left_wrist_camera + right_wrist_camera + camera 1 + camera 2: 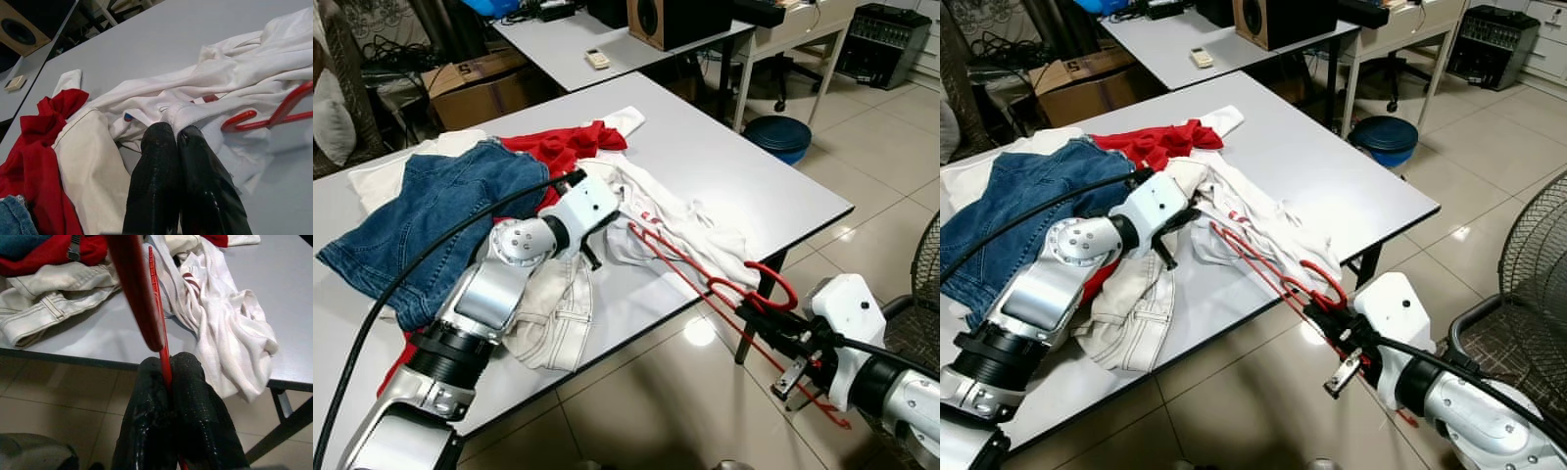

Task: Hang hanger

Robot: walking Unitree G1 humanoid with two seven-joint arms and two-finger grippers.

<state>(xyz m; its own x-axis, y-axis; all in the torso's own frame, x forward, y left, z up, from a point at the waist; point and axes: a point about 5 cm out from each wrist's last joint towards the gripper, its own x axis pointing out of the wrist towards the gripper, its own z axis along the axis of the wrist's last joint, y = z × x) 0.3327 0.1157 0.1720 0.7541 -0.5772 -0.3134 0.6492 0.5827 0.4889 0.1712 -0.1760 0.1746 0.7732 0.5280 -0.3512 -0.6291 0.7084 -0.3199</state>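
A red plastic hanger (pixel 690 266) reaches from the table edge out over the floor, its far end over a crumpled white shirt (pixel 690 217). My right gripper (pixel 166 364) is shut on the hanger's thin bar just below the hook (pixel 775 286), off the table's front corner. My left gripper (pixel 176 131) is shut on a fold of the white shirt (pixel 230 78), beside the hanger's end (pixel 274 115). In the eye views the left gripper (pixel 1167 250) sits low over the clothes pile.
The grey table (pixel 734 147) also holds blue jeans (pixel 431 211), a red garment (pixel 563 147) and cream trousers (pixel 558 313). A fan (pixel 922 259) stands at the right, a blue round stool (pixel 779 133) beyond the table, and another table (pixel 558 44) behind.
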